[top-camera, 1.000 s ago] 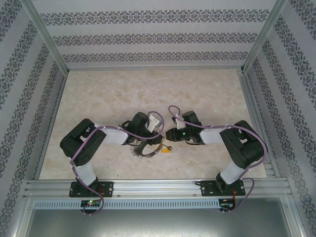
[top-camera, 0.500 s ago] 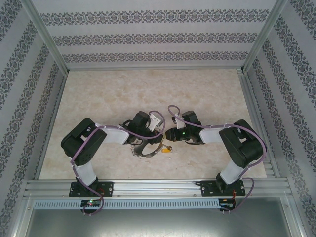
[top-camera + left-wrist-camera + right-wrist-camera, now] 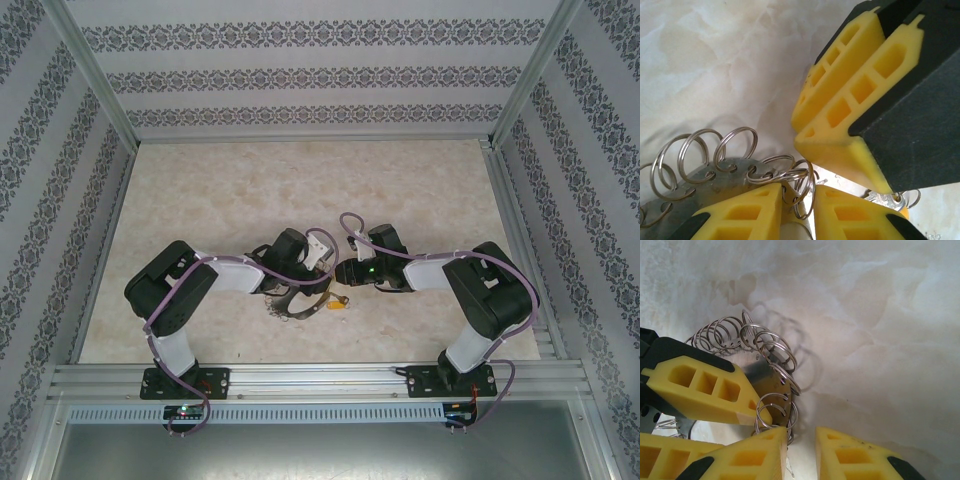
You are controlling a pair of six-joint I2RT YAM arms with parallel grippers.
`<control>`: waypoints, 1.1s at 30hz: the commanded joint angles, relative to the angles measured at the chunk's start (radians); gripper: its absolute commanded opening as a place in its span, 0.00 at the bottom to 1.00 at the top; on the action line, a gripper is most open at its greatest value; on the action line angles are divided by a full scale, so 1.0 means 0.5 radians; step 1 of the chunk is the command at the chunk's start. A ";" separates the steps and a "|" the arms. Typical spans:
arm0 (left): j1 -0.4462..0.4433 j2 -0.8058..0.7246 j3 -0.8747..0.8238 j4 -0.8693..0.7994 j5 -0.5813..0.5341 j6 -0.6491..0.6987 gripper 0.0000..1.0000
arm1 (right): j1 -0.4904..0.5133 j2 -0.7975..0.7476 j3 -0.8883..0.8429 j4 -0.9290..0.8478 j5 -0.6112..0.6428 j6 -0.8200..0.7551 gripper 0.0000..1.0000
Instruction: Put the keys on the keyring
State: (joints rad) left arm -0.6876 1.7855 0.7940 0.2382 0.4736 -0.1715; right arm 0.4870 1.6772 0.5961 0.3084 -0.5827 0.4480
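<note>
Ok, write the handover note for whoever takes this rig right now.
Left end effector: jaws narrow around a small wire ring on the large grey metal hoop; firm grip unclear.
Right end effector: jaws nearly closed beside the hoop's rim; grip unclear.
Tiny yellow-gold key: on the table beside the hoop.
Done: key apparently not threaded yet.
Left: pick up the key, thread it on.

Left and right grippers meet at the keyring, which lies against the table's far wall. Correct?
No. The left gripper and right gripper do meet at the keyring, but it lies near the table's front edge, as the top external view shows.
</note>
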 commanded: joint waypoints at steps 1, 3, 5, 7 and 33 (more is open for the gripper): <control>-0.029 0.047 0.065 -0.052 -0.033 0.048 0.23 | 0.029 0.066 0.035 0.021 -0.016 0.008 0.23; -0.029 0.057 0.075 -0.053 -0.033 0.051 0.23 | 0.032 0.069 0.035 0.021 -0.017 0.008 0.22; -0.031 0.066 0.078 -0.053 -0.035 0.052 0.23 | 0.034 0.070 0.035 0.021 -0.015 0.008 0.22; -0.033 0.069 0.082 -0.056 -0.031 0.054 0.20 | 0.035 0.070 0.035 0.021 -0.015 0.007 0.22; -0.112 -0.041 0.009 0.004 -0.071 0.029 0.14 | 0.042 0.076 0.032 0.027 -0.009 0.007 0.22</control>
State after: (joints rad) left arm -0.7082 1.7935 0.8124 0.2203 0.4313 -0.1547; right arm 0.4870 1.6901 0.6067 0.3195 -0.5816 0.4503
